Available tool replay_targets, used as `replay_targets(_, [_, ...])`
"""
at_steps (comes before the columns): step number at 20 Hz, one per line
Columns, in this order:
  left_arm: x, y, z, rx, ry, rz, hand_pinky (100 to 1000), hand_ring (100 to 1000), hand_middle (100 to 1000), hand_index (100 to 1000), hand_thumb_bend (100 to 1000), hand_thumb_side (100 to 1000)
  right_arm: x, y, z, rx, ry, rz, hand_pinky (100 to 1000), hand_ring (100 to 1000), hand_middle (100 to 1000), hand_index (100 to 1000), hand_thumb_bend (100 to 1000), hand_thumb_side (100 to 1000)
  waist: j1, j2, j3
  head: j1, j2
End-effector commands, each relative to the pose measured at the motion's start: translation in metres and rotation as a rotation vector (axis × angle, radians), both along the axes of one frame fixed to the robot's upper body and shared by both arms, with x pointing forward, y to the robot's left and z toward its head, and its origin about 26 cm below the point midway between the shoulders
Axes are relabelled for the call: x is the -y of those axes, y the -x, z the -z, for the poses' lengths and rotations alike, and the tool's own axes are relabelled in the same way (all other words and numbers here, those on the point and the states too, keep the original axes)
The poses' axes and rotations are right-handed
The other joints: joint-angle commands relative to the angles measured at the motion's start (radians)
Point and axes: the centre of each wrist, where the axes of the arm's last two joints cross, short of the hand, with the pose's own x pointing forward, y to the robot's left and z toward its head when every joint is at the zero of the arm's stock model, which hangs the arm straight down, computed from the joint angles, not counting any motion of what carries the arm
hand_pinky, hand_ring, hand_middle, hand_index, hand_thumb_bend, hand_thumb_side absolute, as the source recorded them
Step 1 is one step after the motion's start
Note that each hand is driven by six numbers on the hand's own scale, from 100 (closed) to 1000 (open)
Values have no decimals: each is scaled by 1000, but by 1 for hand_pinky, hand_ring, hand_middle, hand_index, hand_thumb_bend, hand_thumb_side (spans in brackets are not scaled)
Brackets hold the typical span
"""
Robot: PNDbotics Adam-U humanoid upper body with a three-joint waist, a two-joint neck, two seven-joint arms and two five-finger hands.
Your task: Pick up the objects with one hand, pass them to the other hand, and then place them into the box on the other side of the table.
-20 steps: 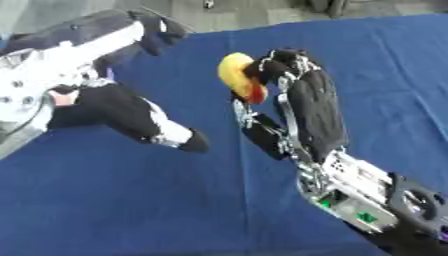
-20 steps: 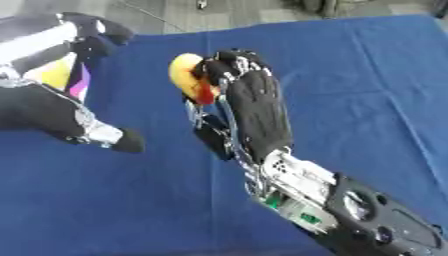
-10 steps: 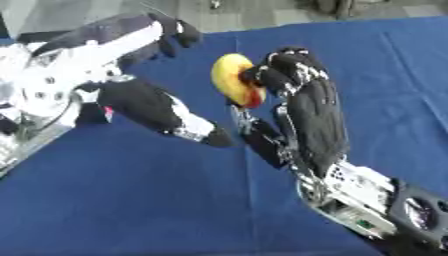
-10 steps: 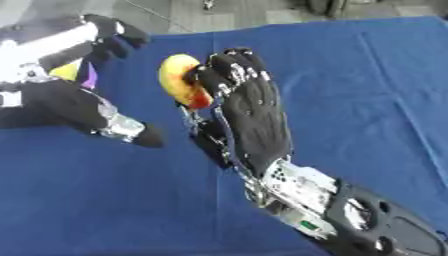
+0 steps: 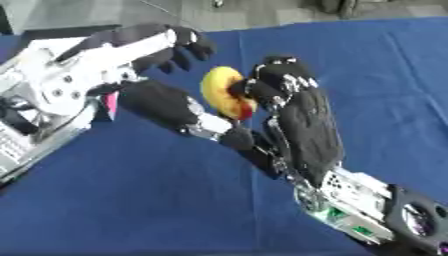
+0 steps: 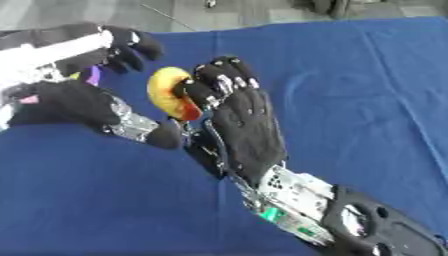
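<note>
My right hand (image 5: 302,117) rises from the lower right above the blue table, fingers curled round a yellow fruit with a red patch (image 5: 222,92). My left hand (image 5: 140,50) comes in from the upper left. Its fingers (image 5: 188,47) hang spread just above and left of the fruit, and its thumb (image 5: 175,107) reaches under it, close to the fruit. I cannot tell whether the left hand touches the fruit. No box is visible as a whole.
A blue cloth (image 6: 350,75) covers the table. A pink and yellow object (image 5: 111,102) shows behind my left arm at the left edge. Grey floor (image 5: 262,12) lies beyond the table's far edge.
My left hand has moved right and closed in on the fruit, thumb now under it. My right hand keeps holding the fruit, shifted slightly left.
</note>
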Motion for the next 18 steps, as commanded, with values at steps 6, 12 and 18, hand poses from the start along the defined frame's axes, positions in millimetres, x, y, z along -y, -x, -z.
replay_targets(6, [8, -19, 14, -13, -36, -68, 853, 834, 806, 814, 724, 381, -3, 2, -10, 79, -10, -59, 690, 558, 370, 444, 100, 100, 1, -11, -7, 13, -5])
replay_targets(12, [11, -33, 25, -20, -56, -119, 837, 819, 758, 697, 494, 451, -3, 2, -10, 94, -7, -82, 690, 557, 371, 444, 100, 100, 1, -10, -10, 17, -8])
replay_targets(18, [11, -29, 20, -23, -12, -104, 831, 787, 715, 639, 507, 439, -4, 4, -7, 72, 8, -85, 690, 556, 370, 443, 100, 100, 1, -7, -7, 13, -8])
